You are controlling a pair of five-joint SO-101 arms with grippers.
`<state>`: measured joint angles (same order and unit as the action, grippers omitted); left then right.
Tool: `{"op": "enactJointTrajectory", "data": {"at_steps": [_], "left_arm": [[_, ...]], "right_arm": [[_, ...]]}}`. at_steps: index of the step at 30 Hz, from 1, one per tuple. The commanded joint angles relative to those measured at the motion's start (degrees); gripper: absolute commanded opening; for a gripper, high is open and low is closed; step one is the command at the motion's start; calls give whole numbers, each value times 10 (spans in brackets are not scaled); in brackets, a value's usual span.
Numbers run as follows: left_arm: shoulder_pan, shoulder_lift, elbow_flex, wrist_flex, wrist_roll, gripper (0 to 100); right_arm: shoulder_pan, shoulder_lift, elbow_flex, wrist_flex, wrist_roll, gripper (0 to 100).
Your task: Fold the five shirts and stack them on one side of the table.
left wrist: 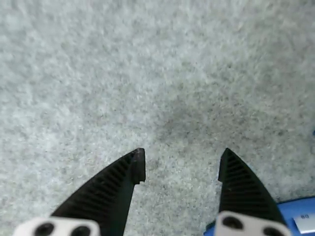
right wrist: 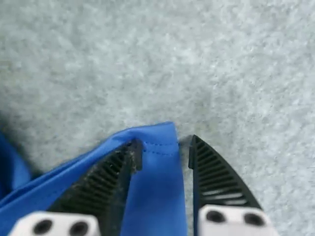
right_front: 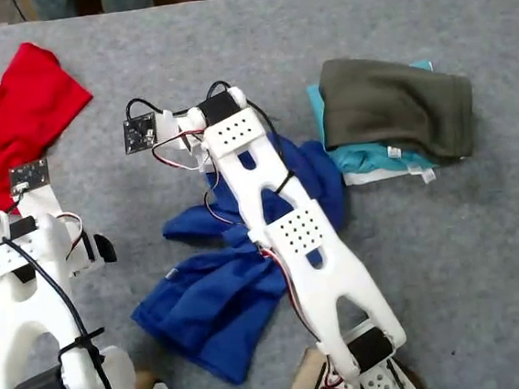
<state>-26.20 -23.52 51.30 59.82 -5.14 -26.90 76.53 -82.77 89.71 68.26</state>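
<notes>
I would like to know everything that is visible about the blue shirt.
The blue shirt is soft cloth, unfolded and crumpled, lying on the grey table near its middle. The right arm stretches over it. One stitched hem corner lies flat between the open fingers of the right end effector.

Open worktop (right_front: 486,255): bare, right of blue shirt (right_front: 210,305).
Obstacles: blue shirt centre; red shirt (right_front: 26,107) far left; folded stack (right_front: 394,108) far right.
</notes>
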Motion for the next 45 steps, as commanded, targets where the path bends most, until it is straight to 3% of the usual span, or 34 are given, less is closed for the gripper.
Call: {"op": "enactJointTrajectory", "data": {"at_steps": [1, 5, 12, 22, 30, 37, 45], "left_arm": [[1, -1, 0, -5, 6, 257], [1, -1, 1, -5, 6, 257], [1, -1, 1, -5, 6, 257], [1, -2, -3, -1, 36, 257], [10, -7, -57, 74, 21, 257], [98, -8, -103, 131, 5, 255], [255, -9, -159, 178, -42, 253]], "right_arm": [[-7, 0, -11, -4, 30, 143], [-8, 0, -13, 2, 40, 10], [-4, -6, -42, 5, 2, 14], [18, -113, -132, 18, -135, 14], [114, -340, -131, -25, -299, 14], [168, -428, -129, -32, -392, 14], [189, -343, -130, -30, -397, 14]]}}
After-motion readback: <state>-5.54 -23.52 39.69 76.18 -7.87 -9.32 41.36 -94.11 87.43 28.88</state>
